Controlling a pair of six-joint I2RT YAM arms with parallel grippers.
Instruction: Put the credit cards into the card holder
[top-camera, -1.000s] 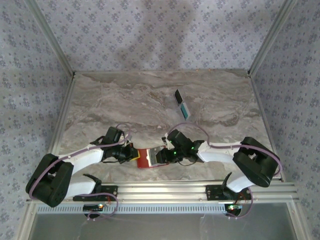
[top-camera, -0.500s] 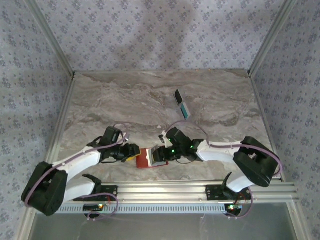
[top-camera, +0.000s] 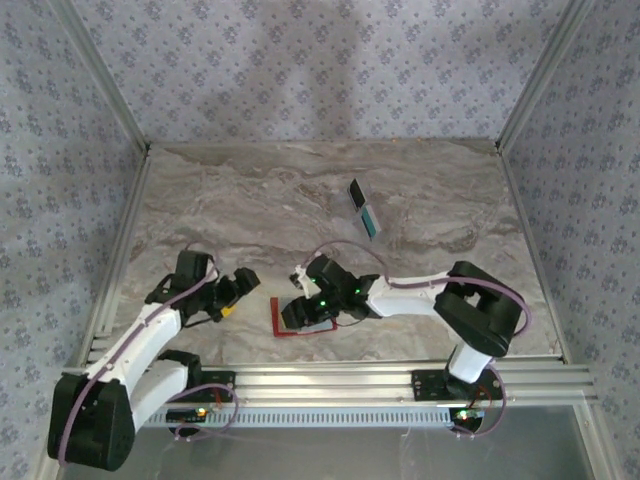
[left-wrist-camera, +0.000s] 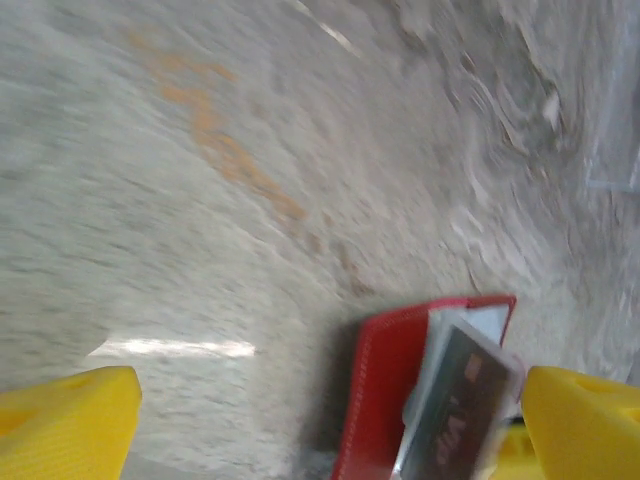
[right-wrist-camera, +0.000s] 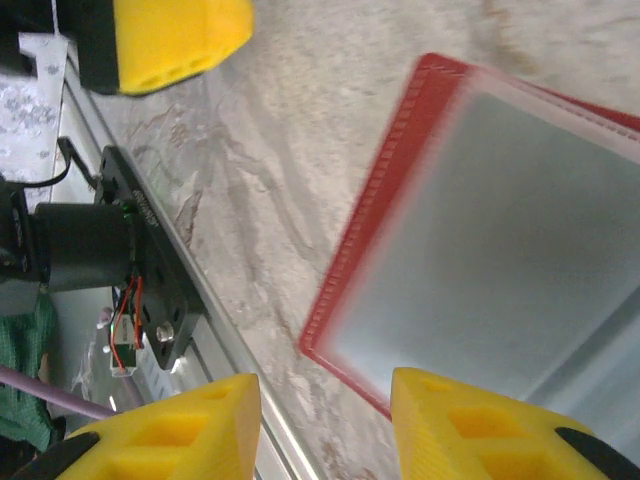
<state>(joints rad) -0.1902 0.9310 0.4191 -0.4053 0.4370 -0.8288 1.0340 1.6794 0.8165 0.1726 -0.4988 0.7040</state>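
Since a second ago the left pincer (top-camera: 238, 295) has let go and drawn back toward the left edge of the table (top-camera: 420, 290), well apart from the card holder (top-camera: 276, 320) it was touching; its yellow fingers (left-wrist-camera: 70, 420) now stand wide with nothing between them; the right pincer (top-camera: 300, 308) has slid leftward over the holder, which lies close to the near edge, a little left of the middle. From above, the right pincer hides most of the holder, so only a red strip along its left and near sides and parts of its pale pockets show; the left wrist view is blurred, yet it shows a dark lettered card (left-wrist-camera: 462, 395) tilted up against a pale inner pocket, its lower end cut off by the frame and its lettering unreadable; how deep it sits I cannot tell. In the right wrist view the pale pocket (right-wrist-camera: 500, 260) is smeared and runs out of frame on the right; the right pincer's fingers (right-wrist-camera: 175, 430) stand narrowly apart above the holder's corner; whether they pinch anything I cannot tell. Counted: one card holder; three credit cards, namely the one at the holder plus a dark-and-pale card (top-camera: 355, 192) and a teal-blue card (top-camera: 371, 221), lying end to end, unmoved, toward the far edge just right of the middle; two pincers.
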